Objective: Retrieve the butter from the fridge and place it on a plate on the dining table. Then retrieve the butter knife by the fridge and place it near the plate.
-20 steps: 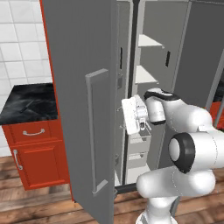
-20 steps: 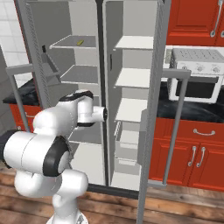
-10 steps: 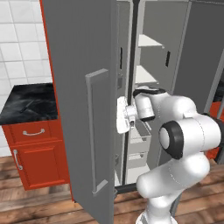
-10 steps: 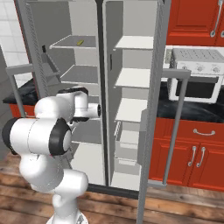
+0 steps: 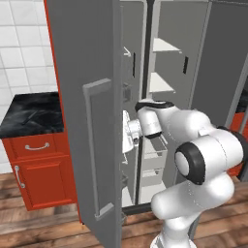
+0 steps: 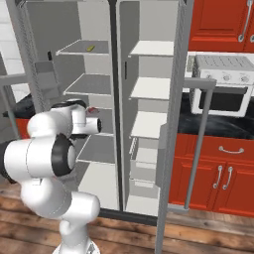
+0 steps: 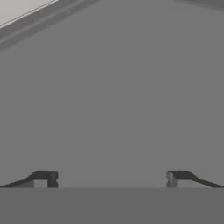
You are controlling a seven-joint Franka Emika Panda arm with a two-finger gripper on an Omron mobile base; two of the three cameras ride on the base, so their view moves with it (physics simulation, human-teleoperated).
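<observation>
- The fridge is standing with both doors swung wide; its grey shelves are showing in the right base view, and the left door with its long bar handle is looming close in the left base view
- The butter is lying as a small pale-yellow stick on the top shelf of the left compartment, towards that shelf's right side; it is too small to be telling how it is turned
- The arm is reaching into the gap between the open left door and the left compartment; the hand is facing a plain grey surface, probably the inner face of the door, though the hand view is too bare to be sure
- The hand is standing wide open; its two dark fingertips are sitting far apart and nothing is lying between them
- A small red lump is showing just beside the wrist in the right base view
- A red cabinet with a black marble worktop is standing left of the fridge; a white microwave is sitting on the worktop to its right
</observation>
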